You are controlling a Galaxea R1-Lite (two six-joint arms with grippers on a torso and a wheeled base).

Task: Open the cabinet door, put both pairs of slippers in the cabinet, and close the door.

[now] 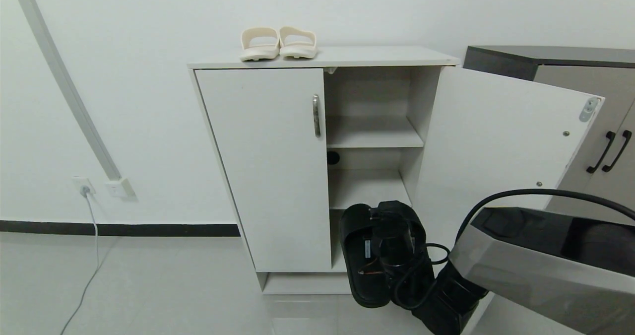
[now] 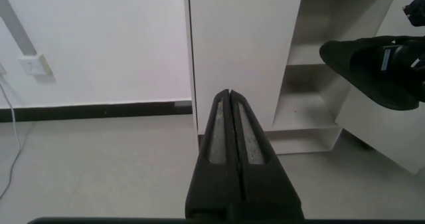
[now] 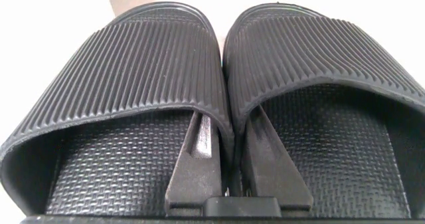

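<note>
Black slippers [image 1: 369,255] hang pinched by their inner strap walls in the right gripper [image 3: 229,127], so both travel as one, just before the open cabinet [image 1: 268,176]. The left gripper [image 2: 229,101] is closed, empty. Cream slippers [image 1: 279,43] lie on top.

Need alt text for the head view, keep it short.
The right gripper holds a pair of black slippers low in front of the white cabinet, whose right door stands open and left door is shut. A pair of cream slippers sits on the cabinet's top.
</note>
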